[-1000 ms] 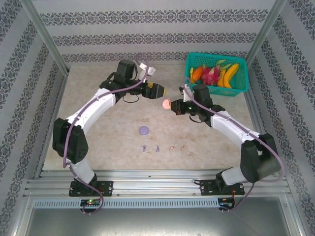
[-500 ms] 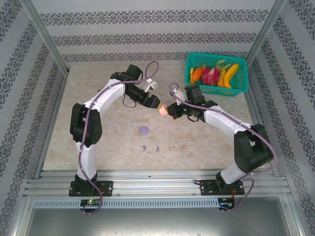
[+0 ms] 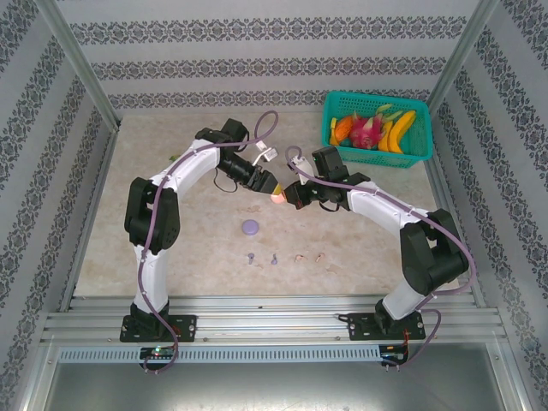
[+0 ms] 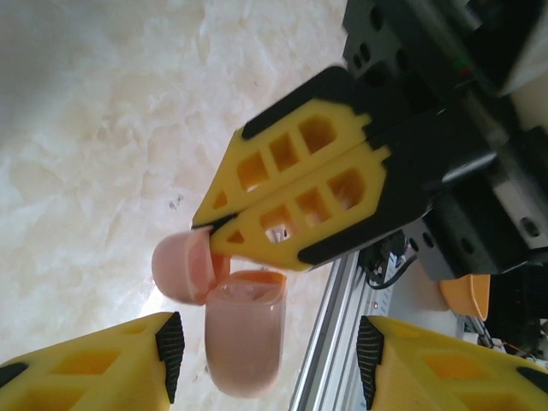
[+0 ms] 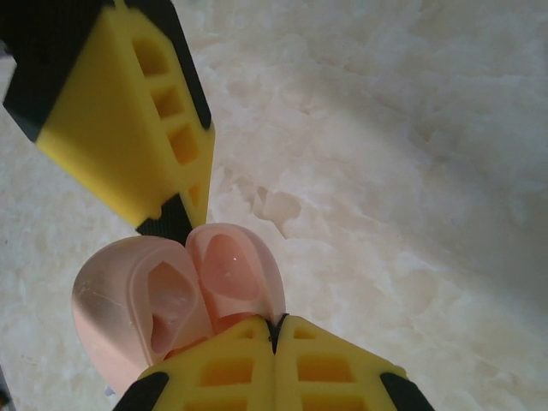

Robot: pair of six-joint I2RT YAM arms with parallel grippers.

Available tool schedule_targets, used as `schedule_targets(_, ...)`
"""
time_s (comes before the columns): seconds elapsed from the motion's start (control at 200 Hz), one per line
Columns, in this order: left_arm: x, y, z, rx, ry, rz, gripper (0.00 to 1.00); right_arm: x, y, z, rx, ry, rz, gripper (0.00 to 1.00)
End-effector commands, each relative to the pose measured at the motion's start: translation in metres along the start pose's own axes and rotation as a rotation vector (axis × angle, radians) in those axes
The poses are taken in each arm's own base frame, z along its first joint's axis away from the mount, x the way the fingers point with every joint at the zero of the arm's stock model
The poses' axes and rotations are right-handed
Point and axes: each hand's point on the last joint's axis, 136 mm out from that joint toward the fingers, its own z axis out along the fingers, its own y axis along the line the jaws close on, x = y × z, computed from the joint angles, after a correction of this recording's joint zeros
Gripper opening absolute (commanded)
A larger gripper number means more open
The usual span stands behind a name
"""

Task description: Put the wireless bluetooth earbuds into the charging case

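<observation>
A pale pink charging case [image 3: 276, 197] hangs open above the table's middle, with my right gripper [image 3: 290, 194] shut on its lid edge [image 5: 231, 270]. My right gripper [image 5: 274, 330] pinches that edge. My left gripper [image 3: 271, 187] faces it, open. In the left wrist view my left gripper [image 4: 270, 349] straddles the case body [image 4: 244, 338], with a gap on the right side. The lid [image 4: 184, 267] folds out to the left. Two purple earbuds [image 3: 251, 258] [image 3: 275, 259] and two pink earbuds [image 3: 300, 256] [image 3: 319, 256] lie in a row near the front.
A round purple case [image 3: 250, 227] lies shut on the table below the grippers. A teal basket [image 3: 377, 157] of fruit stands at the back right. Metal frame posts and patterned walls surround the table.
My left arm has moved down to the pink case and its jaws have narrowed around the case body. My right gripper has carried the case slightly left and toward the front.
</observation>
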Motion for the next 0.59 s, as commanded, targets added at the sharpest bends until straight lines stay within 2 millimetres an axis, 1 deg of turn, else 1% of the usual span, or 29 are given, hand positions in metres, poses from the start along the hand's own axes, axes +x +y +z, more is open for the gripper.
schedule_targets(0.0,0.009,-0.002,0.007,0.049,0.016,0.001,0.57,-0.009,0.002,0.001,0.003,-0.008,-0.034,0.0)
schedule_targets(0.15,0.01,0.0,0.009,0.056,0.015,-0.006,0.53,-0.01,0.002,0.001,0.002,-0.011,-0.033,0.0)
schedule_targets(0.35,0.008,-0.001,0.013,0.067,0.016,-0.006,0.41,-0.01,0.002,0.001,0.001,-0.013,-0.03,0.0)
schedule_targets(0.59,0.01,-0.002,0.018,0.073,0.025,-0.007,0.39,-0.012,0.003,0.002,-0.007,-0.016,-0.025,0.0)
